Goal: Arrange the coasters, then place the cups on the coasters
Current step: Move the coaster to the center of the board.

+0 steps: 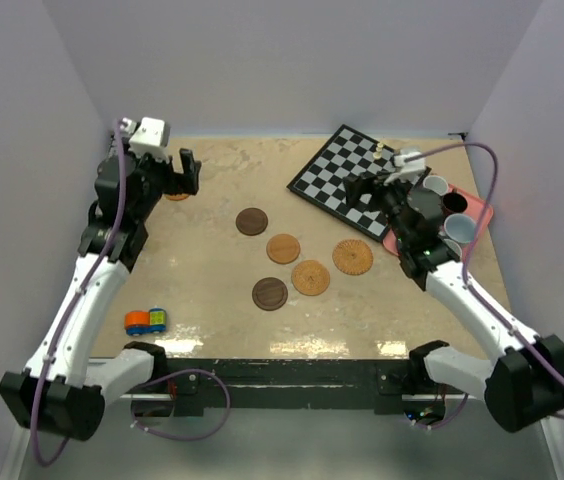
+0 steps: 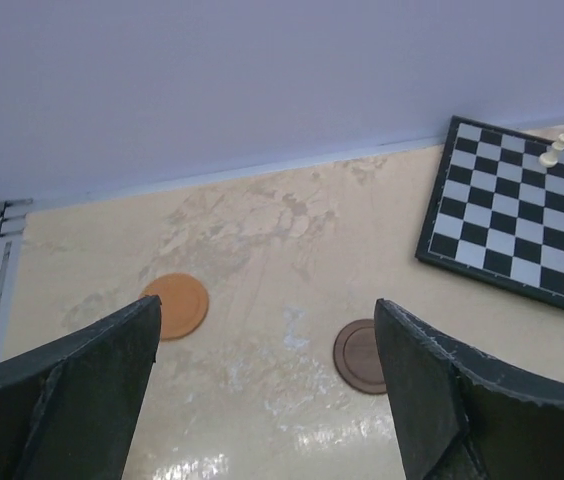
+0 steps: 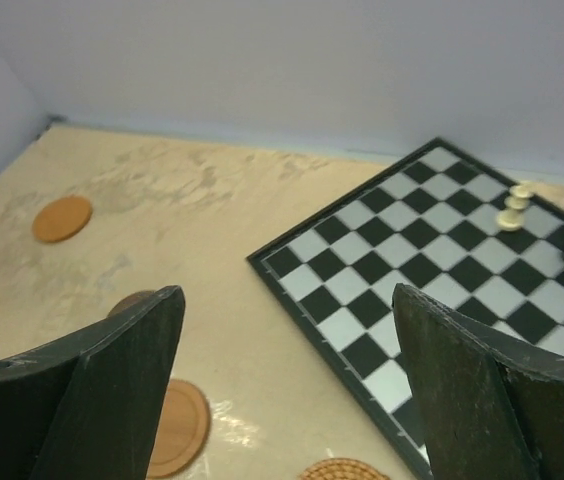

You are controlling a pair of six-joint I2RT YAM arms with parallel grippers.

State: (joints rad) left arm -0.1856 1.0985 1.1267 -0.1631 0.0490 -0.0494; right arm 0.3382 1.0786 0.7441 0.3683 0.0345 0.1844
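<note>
Nearest me, five coasters (image 1: 311,277) lie flat on the surface (image 1: 212,300). They're thin, stiff wood discs, probably light, so I'd pinch an edge. Farther off, a sixth coaster (image 2: 175,306) sits near my left hand (image 1: 186,172). That and my right hand (image 1: 366,190) are spread wide, empty. The cups (image 1: 444,207) are on the pink tray (image 1: 480,213), smooth, likely fragile; I'd grab the rims.
</note>
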